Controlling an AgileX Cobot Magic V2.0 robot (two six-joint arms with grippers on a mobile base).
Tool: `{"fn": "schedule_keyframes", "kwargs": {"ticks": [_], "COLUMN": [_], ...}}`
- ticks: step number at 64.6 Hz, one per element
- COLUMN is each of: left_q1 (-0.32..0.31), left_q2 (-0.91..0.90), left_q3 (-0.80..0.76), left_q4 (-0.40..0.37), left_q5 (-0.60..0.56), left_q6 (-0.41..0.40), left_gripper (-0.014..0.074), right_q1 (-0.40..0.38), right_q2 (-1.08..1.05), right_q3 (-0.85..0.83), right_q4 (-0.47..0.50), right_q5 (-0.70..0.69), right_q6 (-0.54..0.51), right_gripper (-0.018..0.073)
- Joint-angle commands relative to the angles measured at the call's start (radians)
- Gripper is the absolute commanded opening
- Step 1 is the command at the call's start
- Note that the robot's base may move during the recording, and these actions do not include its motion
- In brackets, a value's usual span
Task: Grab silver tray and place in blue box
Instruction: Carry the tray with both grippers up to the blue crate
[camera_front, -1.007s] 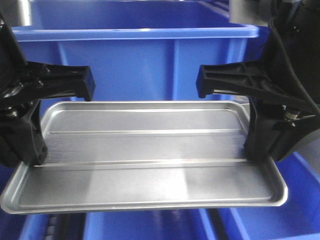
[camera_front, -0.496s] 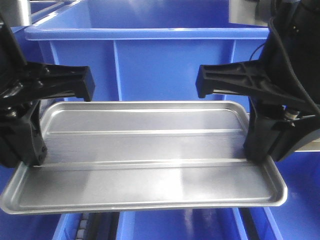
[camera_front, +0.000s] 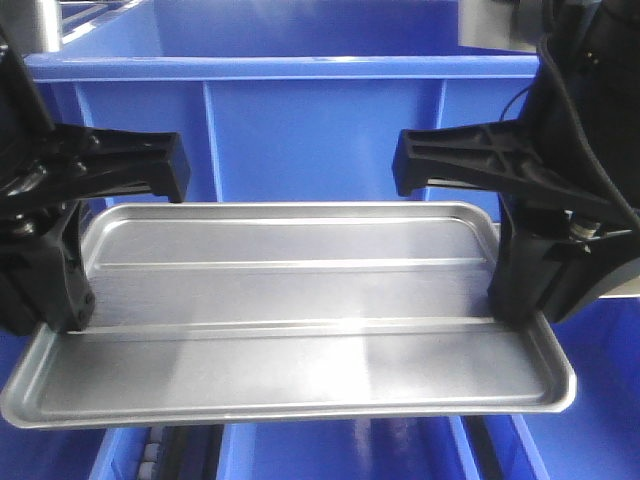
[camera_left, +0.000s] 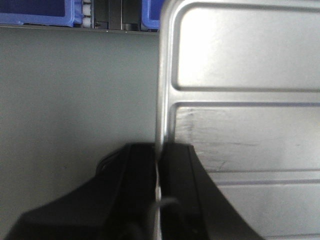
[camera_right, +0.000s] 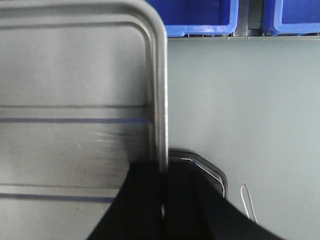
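Silver tray (camera_front: 290, 330) hangs level in the front view, before the blue box (camera_front: 300, 130) wall, with the left gripper (camera_front: 68, 318) and right gripper (camera_front: 515, 312) each pinching a short end, probably to keep it flat; the box floor is out of sight. In the left wrist view the jaws are closed on the tray's rim, their tips in view on either side of it. The right wrist view shows the same clamp, the tray cut off, and a thin wire loop (camera_right: 247, 200) that is hard to identify.

Close front view, downward wrist views, all sharing silver tray (camera_front: 290, 310)
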Motion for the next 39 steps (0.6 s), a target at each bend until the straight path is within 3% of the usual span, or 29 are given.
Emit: {"fn": "schedule_keyframes", "kwargs": {"ticks": [1,39], "left_q1": [-0.003,-0.003], "left_q2": [-0.031,-0.031], "left_q3": [-0.021,-0.021], "left_q4": [0.032,0.032], "left_q5": [0.019,0.017], "left_q6": [-0.011,-0.011], "left_gripper": [-0.0013,-0.0013], "right_q1": [-0.005,-0.005], "right_q2": [-0.034,-0.034], "right_q3": [-0.022,-0.022], "right_q4": [-0.043,-0.043], "right_q5": [-0.001,-0.001], "right_q6": [-0.001,-0.001], "right_gripper": [0.0059,0.0059]}}
